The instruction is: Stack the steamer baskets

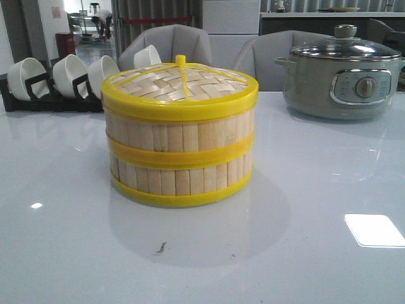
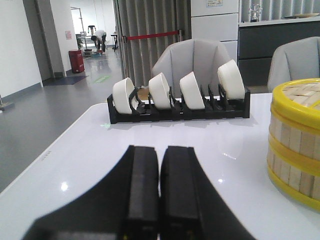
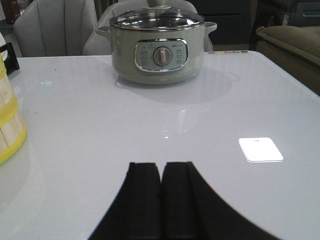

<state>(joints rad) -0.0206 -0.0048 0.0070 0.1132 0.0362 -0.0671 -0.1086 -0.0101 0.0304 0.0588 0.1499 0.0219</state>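
Two steamer baskets [image 1: 180, 158] stand stacked one on the other at the table's middle, with pale wood-slat walls and yellow rims. The woven-bamboo lid [image 1: 180, 85] with a yellow rim sits on top. The stack also shows at the edge of the left wrist view [image 2: 295, 140] and of the right wrist view [image 3: 9, 120]. My left gripper [image 2: 160, 150] is shut and empty, well above the table, apart from the stack. My right gripper [image 3: 161, 166] is shut and empty, apart from the stack. Neither gripper shows in the front view.
A grey-green electric pot [image 1: 342, 76] with a glass lid stands at the back right. A black rack [image 2: 180, 107] with white bowls [image 1: 69, 73] stands at the back left. A bright light patch [image 1: 373, 229] lies on the glossy white table [image 1: 304, 190]. Grey chairs stand behind.
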